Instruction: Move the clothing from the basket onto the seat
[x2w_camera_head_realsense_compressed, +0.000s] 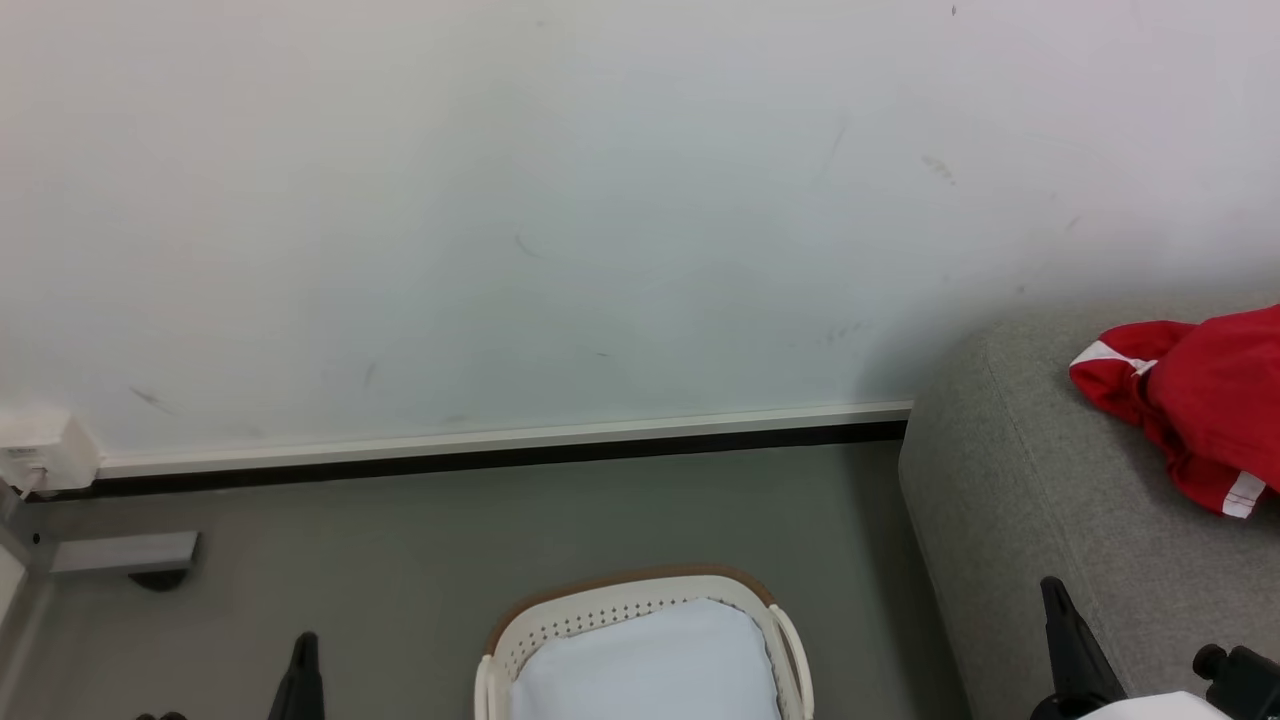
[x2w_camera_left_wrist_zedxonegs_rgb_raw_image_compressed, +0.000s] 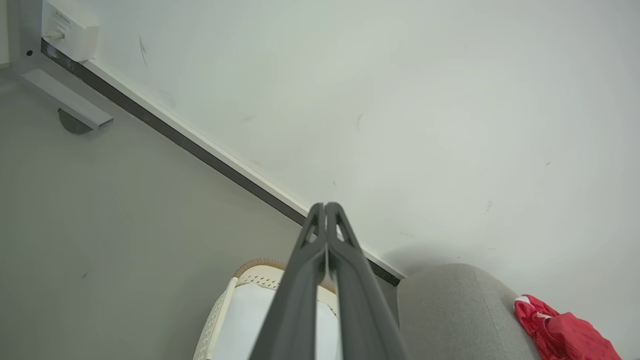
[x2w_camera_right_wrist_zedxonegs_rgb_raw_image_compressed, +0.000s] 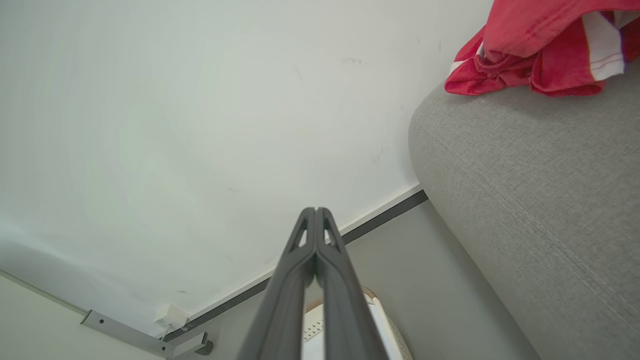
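The clothing (x2w_camera_head_realsense_compressed: 1205, 400) is laid on the seat (x2w_camera_head_realsense_compressed: 1010, 520) near its rounded edge; the left gripper (x2w_camera_left_wrist_zedxonegs_rgb_raw_image_compressed: 325, 205) and right gripper (x2w_camera_right_wrist_zedxonegs_rgb_raw_image_compressed: 316, 210), pinched together empty, are best held clear.

The clothing (x2w_camera_head_realsense_compressed: 1200, 400) is thin red cloth with a faint sheen. The seat (x2w_camera_head_realsense_compressed: 1020, 520) is coarse, matt grey woven fabric with stitched seams. The basket (x2w_camera_head_realsense_compressed: 600, 622) is smooth cream plastic, holding soft pale cloth (x2w_camera_head_realsense_compressed: 650, 665). The floor (x2w_camera_head_realsense_compressed: 500, 530) looks matt.
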